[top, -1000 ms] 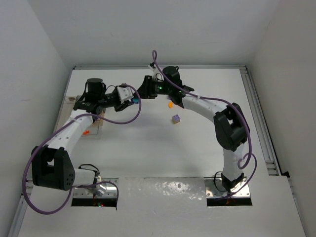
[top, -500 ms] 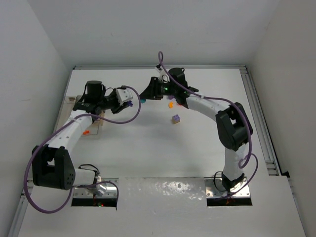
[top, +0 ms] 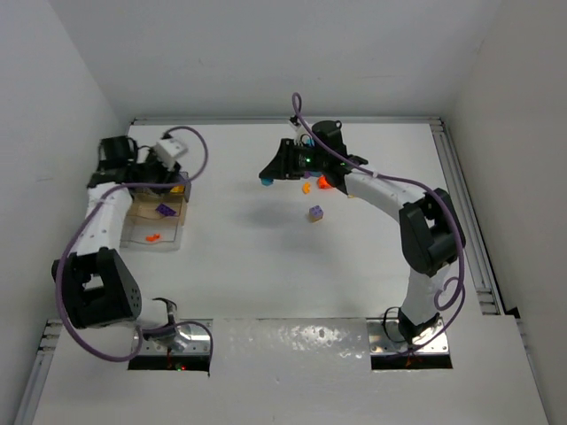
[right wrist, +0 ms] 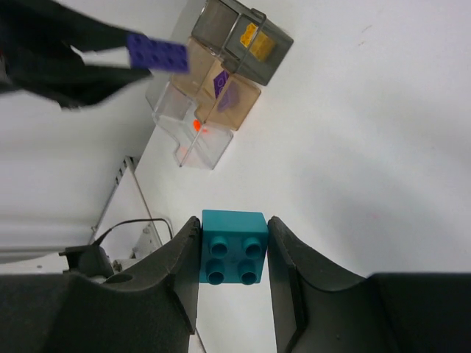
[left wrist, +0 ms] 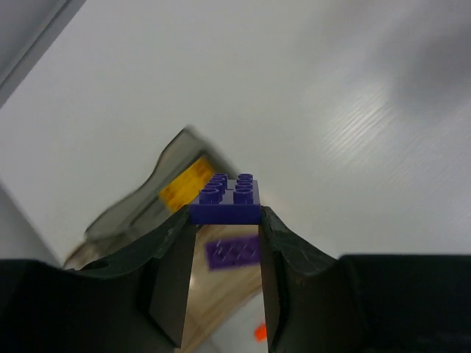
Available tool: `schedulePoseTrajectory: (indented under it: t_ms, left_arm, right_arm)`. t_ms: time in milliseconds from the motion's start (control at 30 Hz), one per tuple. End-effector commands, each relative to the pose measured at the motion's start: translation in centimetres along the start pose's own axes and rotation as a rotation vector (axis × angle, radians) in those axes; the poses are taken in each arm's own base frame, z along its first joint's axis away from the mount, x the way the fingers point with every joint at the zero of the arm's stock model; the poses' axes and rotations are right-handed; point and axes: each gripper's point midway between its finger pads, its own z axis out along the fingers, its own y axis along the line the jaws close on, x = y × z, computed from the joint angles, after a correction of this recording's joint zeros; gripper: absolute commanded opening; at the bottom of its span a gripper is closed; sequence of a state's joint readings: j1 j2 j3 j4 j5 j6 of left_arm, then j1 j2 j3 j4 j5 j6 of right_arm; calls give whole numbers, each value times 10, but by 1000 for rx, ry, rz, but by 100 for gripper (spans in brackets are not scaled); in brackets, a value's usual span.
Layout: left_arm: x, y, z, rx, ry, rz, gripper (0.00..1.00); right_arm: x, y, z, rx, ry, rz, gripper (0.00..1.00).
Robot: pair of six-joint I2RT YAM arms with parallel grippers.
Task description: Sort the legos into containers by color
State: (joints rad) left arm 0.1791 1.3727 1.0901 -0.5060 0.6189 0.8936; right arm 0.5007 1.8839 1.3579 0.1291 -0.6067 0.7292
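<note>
Purple lego (left wrist: 226,200) in left gripper (left wrist: 226,219)

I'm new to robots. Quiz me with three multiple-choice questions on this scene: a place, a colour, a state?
1. Where is the tray of containers? A) table's left edge B) middle C) right edge
2. The brick in the right fingers is: A) yellow B) teal C) orange
3. The left fingers are: A) open, empty B) flat on the table C) shut on a purple brick
Answers: A, the top view shows it far left; B, the right wrist view shows teal; C, the brick is clamped between them.
</note>
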Motion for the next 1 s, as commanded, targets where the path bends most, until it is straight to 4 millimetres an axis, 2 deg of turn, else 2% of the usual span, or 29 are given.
schedulePoseTrajectory:
  t_ms: [0,67,167,300,500,633,767,967]
  left_arm:
    - [30,15,-48,33,64,-88,0]
    - [41,15,-55,39,73,-100,0]
    - [73,33,-51,-50,130,-154,0]
    - [94,51,-50,-117,142,-195,0]
    - [122,46,-45,-64,212,-178,0]
    - [131,45,-36,-44,219,-192,2]
    - [131,62,-32,-93,204,-188,12]
    - [149,65,-30,-116,260,-176,36]
  right_arm:
    - [-6,12,-10,-1,-22,-74,0]
    - [-5,10,-8,-4,-18,-62,0]
    - [-7,11,-4,-10,-19,-57,0]
    - [-14,15,-5,-16,-20,-74,0]
    - [-12,13,-9,8,-13,-102,0]
    - [-10,14,-10,5,-24,-88,0]
    - [-11,15,-10,3,-26,-85,0]
    - [-10,14,-13,14,-19,-93,0]
